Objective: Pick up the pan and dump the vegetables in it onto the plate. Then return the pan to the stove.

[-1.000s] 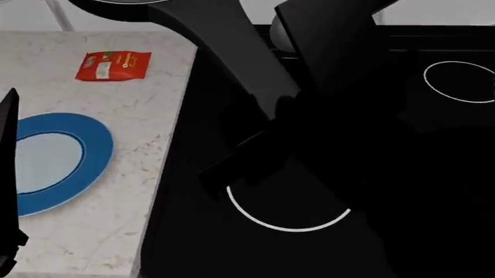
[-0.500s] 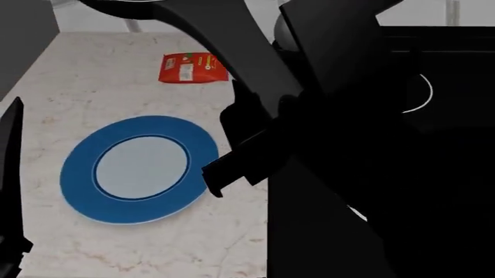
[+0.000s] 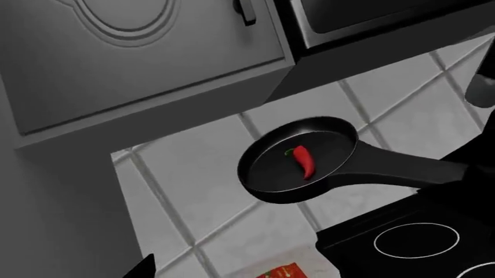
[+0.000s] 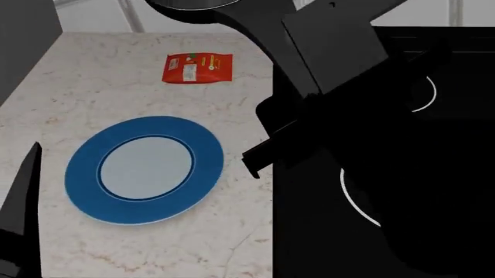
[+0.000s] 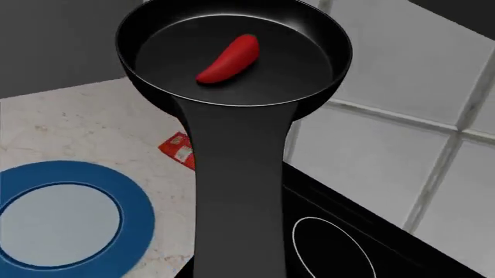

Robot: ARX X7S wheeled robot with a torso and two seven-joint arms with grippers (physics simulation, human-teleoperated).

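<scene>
- My right arm carries the pan (image 5: 232, 63) by its handle, though I cannot see the jaws' state.
- The chili (image 5: 228, 59) rides inside.
- The plate (image 4: 145, 169) lies lower, leftward.
- My left gripper is partly seen.

No words, brand names or numbers can be read anywhere. The flat red packet (image 4: 197, 69) on the tabletop (image 4: 93, 243) carries a pale label patch with small green and yellow marks, but its print is too small and blurred to make out. The stove (image 4: 433, 174) shows only white burner rings, with no writing.
</scene>
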